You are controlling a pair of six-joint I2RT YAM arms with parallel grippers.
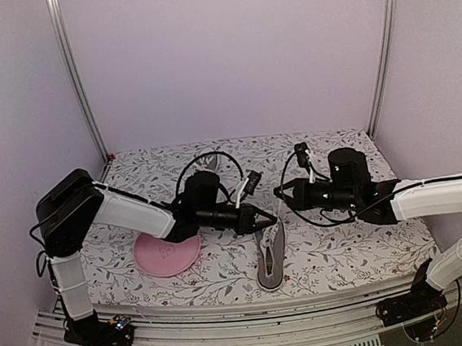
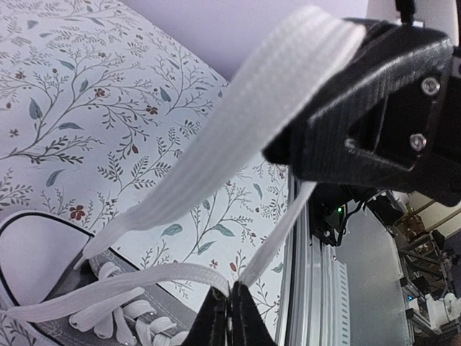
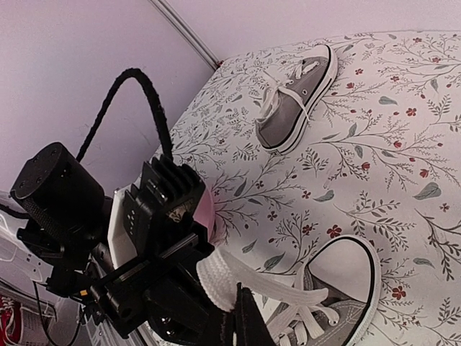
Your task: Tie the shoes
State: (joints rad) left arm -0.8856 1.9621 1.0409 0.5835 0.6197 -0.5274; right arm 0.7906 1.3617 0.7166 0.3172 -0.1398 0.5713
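Note:
One grey shoe [image 1: 270, 261] with a white toe cap lies toe toward the table's front edge, its white laces [image 2: 216, 151] pulled up off it. My left gripper [image 1: 272, 216] hangs just above its lace end. In the left wrist view the left gripper [image 2: 230, 311] is shut on a lace strand. My right gripper [image 1: 279, 191] is close beside it, tip to tip. The right gripper [image 3: 241, 321] is shut on a broad fold of lace [image 3: 223, 277] above the shoe [image 3: 353, 303]. The second shoe [image 3: 295, 97] lies apart, farther back on the cloth, its laces loose.
A round pink plate [image 1: 167, 254] lies on the flowered cloth [image 1: 345, 248] under the left forearm. The metal rail [image 1: 253, 318] of the table's front edge runs close below the near shoe. Black cables [image 1: 213, 160] loop over both wrists.

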